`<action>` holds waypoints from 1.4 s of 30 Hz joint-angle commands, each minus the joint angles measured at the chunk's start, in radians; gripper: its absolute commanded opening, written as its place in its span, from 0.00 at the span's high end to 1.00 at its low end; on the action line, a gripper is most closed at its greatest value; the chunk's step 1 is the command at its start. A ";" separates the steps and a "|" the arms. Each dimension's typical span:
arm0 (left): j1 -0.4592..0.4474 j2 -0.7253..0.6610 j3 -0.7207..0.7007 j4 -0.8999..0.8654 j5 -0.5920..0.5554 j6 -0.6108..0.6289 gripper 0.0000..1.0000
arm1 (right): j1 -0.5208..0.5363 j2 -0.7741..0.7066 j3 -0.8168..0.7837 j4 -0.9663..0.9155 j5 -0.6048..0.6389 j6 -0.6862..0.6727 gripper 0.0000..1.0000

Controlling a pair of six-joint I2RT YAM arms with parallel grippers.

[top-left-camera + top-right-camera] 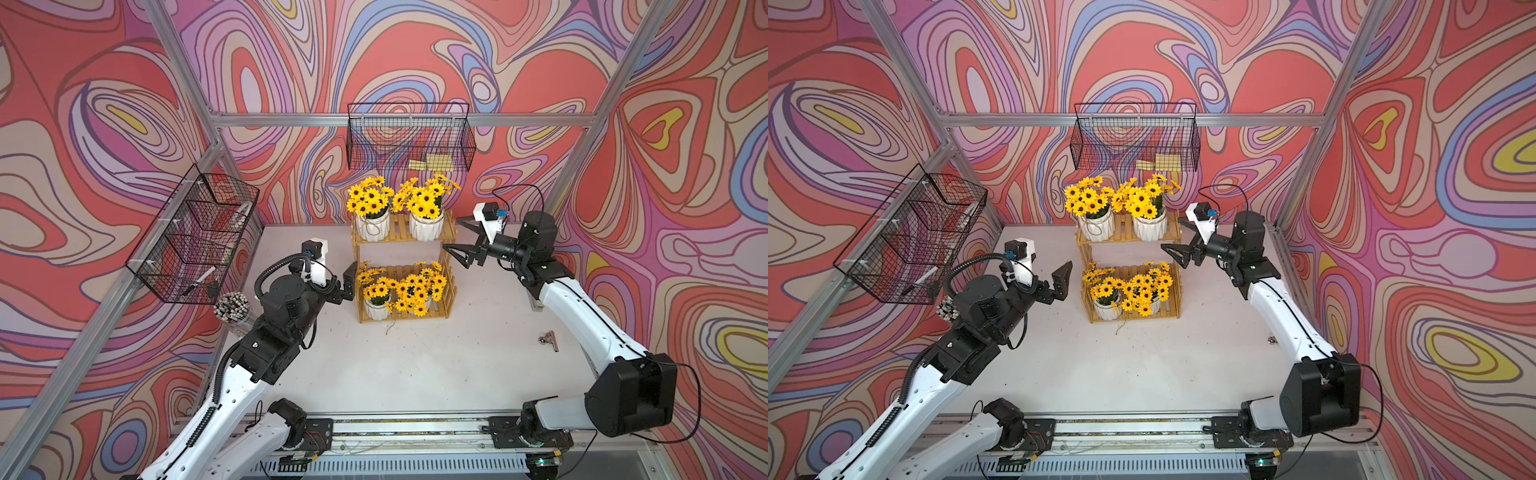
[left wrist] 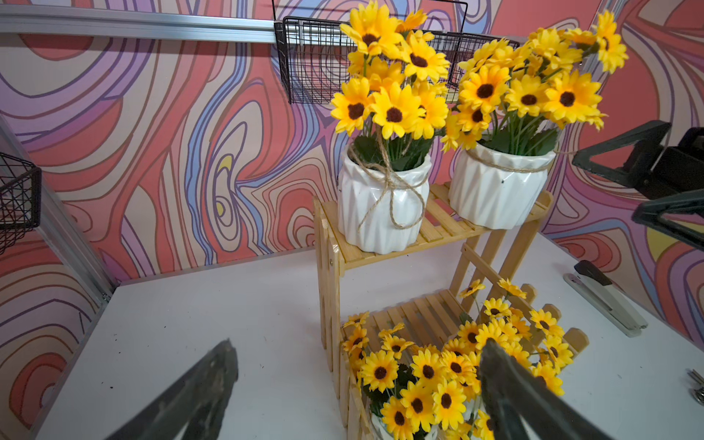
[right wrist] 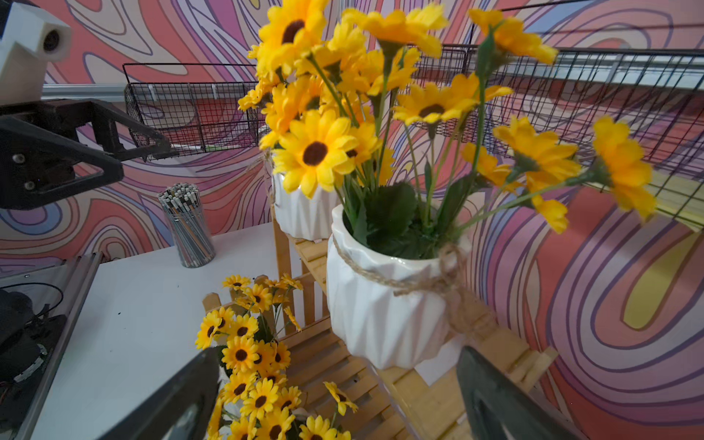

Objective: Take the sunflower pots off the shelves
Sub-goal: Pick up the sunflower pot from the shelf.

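Scene lit brightly and evenly from above, shadows cast soft and faint on the white table (image 1: 415,365), small highlights seen on the glazed sunflower pot (image 3: 381,312), its outer blooms blurred, wrist views stretched toward their edges, top views sharp throughout.

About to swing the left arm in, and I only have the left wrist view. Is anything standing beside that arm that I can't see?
Observer: A cup of pencils stands on the table at the outer side of the left arm, just below the side wire basket.
Operator: Flowers on the lower tier hide the pots from me. How many?
Observer: Two sunflower pots side by side; in a top view the left one's white body shows, and the other is mostly under its blooms.
Operator: Where's the twine knot on the upper right pot?
Observer: On the side that the right wrist view shows.
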 commanded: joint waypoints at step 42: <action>0.025 0.029 0.017 -0.001 0.036 -0.025 0.00 | 0.032 0.308 0.274 0.092 -0.106 0.108 0.02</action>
